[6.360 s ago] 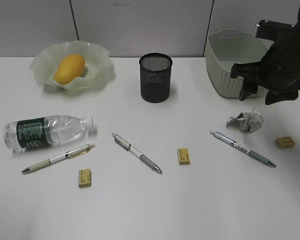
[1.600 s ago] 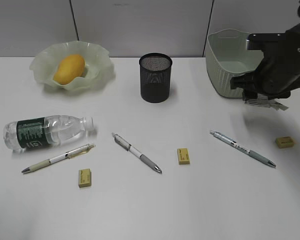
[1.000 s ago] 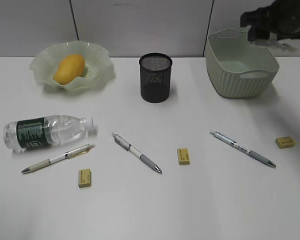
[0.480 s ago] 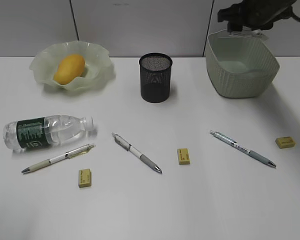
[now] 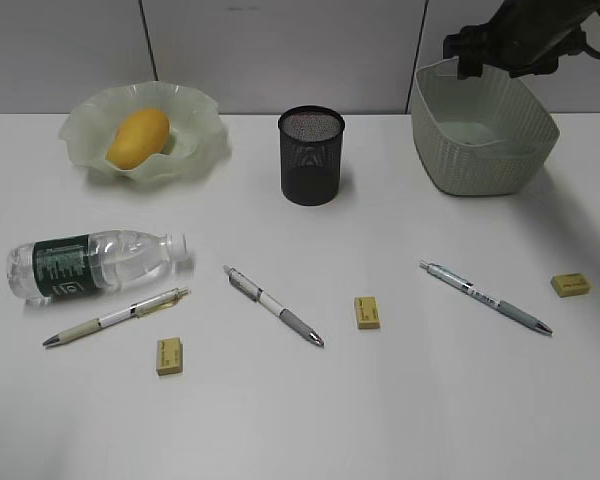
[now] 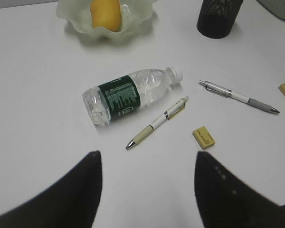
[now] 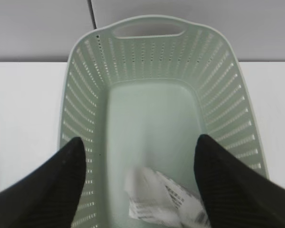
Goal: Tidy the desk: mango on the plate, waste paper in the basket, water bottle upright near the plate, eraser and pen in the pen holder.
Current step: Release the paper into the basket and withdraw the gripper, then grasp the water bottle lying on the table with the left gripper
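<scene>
My right gripper (image 7: 140,140) is open above the pale green basket (image 7: 85,71). The waste paper (image 7: 161,199) shows blurred below the jaws, inside the basket, touching neither jaw. In the exterior view the right gripper (image 5: 477,55) hovers over the basket (image 5: 480,150). The mango (image 5: 138,137) lies on the plate (image 5: 195,110). The water bottle (image 5: 90,262) lies on its side at the left of the desk (image 5: 300,420). The black pen holder (image 5: 311,157) stands at the back middle. My left gripper (image 6: 147,156) is open and empty above bare desk, short of the bottle (image 6: 126,95).
Three pens lie on the desk: left (image 5: 117,316), middle (image 5: 274,305), right (image 5: 485,297). Three yellow erasers lie at the front left (image 5: 170,355), middle (image 5: 367,312) and far right (image 5: 570,284). A grey partition wall runs behind the desk.
My right gripper took the waste paper off the desk, lifted it over the basket and opened. The paper is now inside the basket. The left side of the desk is unchanged.
</scene>
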Controlling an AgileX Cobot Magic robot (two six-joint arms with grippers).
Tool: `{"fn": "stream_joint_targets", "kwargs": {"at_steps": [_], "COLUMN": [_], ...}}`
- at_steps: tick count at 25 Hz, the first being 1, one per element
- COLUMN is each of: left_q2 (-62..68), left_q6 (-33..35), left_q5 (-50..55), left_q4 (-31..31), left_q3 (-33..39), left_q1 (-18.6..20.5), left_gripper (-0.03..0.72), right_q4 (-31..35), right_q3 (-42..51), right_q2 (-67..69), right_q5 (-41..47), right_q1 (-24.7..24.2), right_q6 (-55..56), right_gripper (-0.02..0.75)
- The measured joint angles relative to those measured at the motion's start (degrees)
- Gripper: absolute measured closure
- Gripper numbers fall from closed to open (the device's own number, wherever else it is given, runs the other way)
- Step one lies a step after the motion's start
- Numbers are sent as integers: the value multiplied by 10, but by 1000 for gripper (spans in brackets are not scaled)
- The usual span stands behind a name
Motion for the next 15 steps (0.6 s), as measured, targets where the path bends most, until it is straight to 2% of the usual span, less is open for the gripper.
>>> {"fn": "stream_joint_targets", "kwargs": {"at_steps": [7,11,15], "left_q2": [0,0,0], "left_q6": [0,0,0], "left_q5": [0,0,0], "left_q4": [0,0,0], "left_q3": [0,0,0], "left_q1": [0,0,0], "left_gripper": [222,222,222], "right_q4": [-2,0,39], "right_q3": [-1,-18,-40], "right_q2": [0,-1,-12], "right_q5": [13,61,128], "right_q1": [-1,-1,-1], "right_q6": [1,-1,-41], "right_gripper": [166,165,165]}}
